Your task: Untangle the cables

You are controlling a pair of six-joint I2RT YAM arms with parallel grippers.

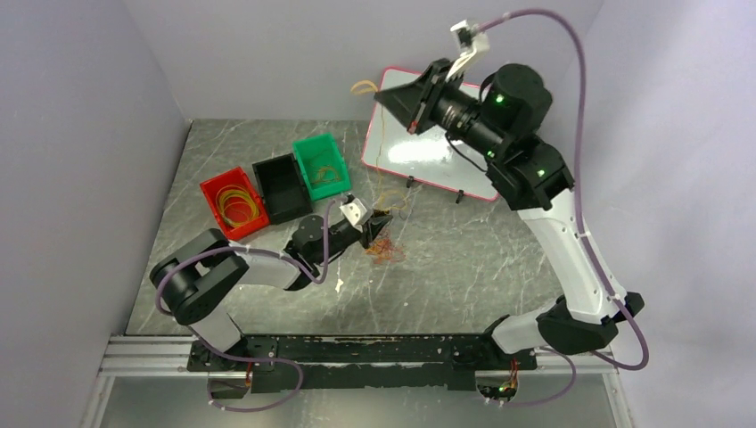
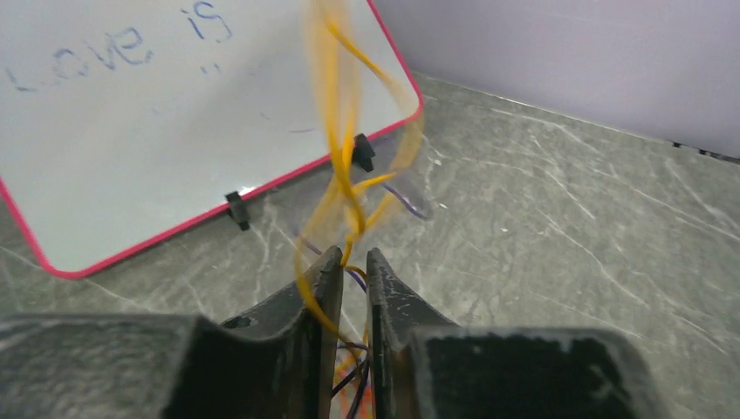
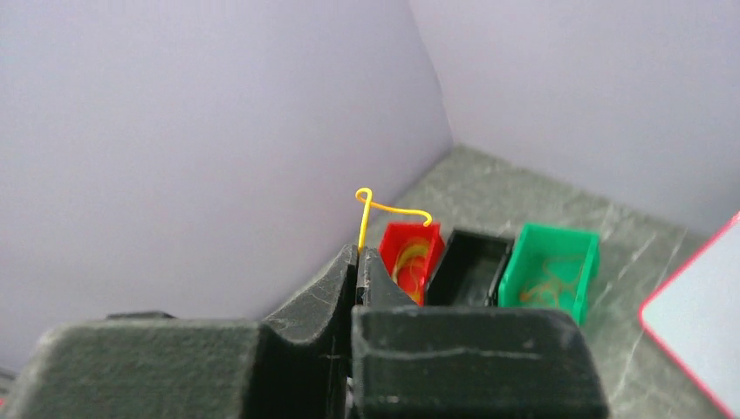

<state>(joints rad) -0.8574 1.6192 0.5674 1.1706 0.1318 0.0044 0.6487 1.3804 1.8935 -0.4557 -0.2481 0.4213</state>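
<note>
Pinching cables [image 1: 385, 234] | left hand [image 2: 352, 262], right hand [image 3: 359, 255] | grey marbled table [image 1: 464, 267], lilac walls

Probably lab (walled test cell [image 1: 89, 134]).

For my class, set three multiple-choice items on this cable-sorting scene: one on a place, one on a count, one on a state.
1. Where does the black bin stand?
A. between the red and green bins
B. on the whiteboard
C. beside the right arm's base

2. How many bins are there?
A. two
B. three
C. five

3. What is the right pincer doing?
A. hanging wide open
B. gripping a bin
C. shut on a yellow cable

Answers: 1 A, the red bin and green bin flank it; 2 B, three in a row; 3 C, the strand rises from its shut tips.
</note>
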